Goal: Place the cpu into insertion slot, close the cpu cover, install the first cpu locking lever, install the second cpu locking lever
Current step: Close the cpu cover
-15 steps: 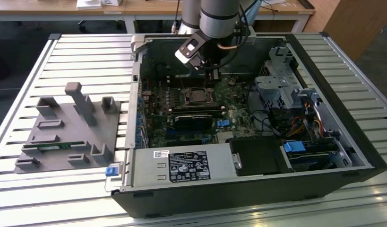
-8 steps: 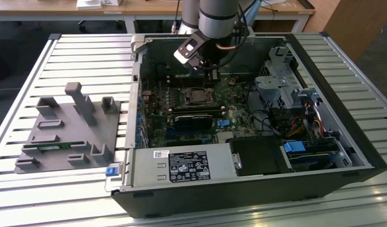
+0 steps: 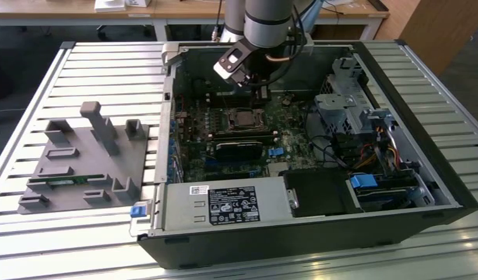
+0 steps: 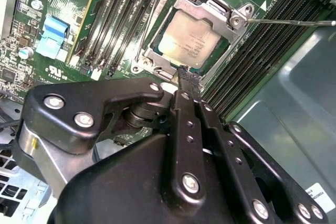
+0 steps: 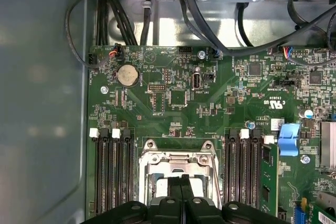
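The gripper (image 4: 184,73), fingers pinched together and empty, hangs at the insertion slot's (image 3: 243,111) edge. The cpu (image 4: 189,38) lies inside under the cpu cover (image 4: 155,55), a lever (image 4: 294,22) pointing away.

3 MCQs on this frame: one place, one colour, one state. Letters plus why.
1. Where is the cpu? A in the insertion slot; B on the grey fixture; C on the slatted table.
2. Colour of the plastic connector? A red; B yellow; C blue.
3. The cpu cover is: A raised; B down over the chip; C removed.
Key: 1A, its grey top shows through the cover's window; 2C, blue in the first wrist view; 3B, the frame lies flat around the chip.
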`<state>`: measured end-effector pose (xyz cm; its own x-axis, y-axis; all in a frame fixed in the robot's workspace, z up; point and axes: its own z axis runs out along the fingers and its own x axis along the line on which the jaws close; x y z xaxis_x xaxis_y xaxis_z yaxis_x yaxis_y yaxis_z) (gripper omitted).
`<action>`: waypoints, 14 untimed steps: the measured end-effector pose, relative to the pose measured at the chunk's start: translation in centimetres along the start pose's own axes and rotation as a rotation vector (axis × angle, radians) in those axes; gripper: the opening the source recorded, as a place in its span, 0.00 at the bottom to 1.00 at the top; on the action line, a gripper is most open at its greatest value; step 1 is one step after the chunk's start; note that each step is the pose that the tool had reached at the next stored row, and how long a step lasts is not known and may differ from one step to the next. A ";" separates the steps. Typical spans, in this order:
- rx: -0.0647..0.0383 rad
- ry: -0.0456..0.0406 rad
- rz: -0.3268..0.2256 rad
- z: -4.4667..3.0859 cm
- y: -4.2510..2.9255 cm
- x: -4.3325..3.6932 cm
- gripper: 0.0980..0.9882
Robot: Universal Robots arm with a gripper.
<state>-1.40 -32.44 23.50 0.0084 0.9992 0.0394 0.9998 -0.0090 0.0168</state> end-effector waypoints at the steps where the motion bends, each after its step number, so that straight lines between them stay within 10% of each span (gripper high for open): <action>1: 0.000 0.0000 0.000 0.01 -0.03 0.00 0.02; 14: 0.000 0.0007 0.000 0.76 -1.02 -0.05 0.02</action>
<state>-2.41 -32.44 22.73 0.0084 0.9992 0.0401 0.9998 -0.0091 0.0164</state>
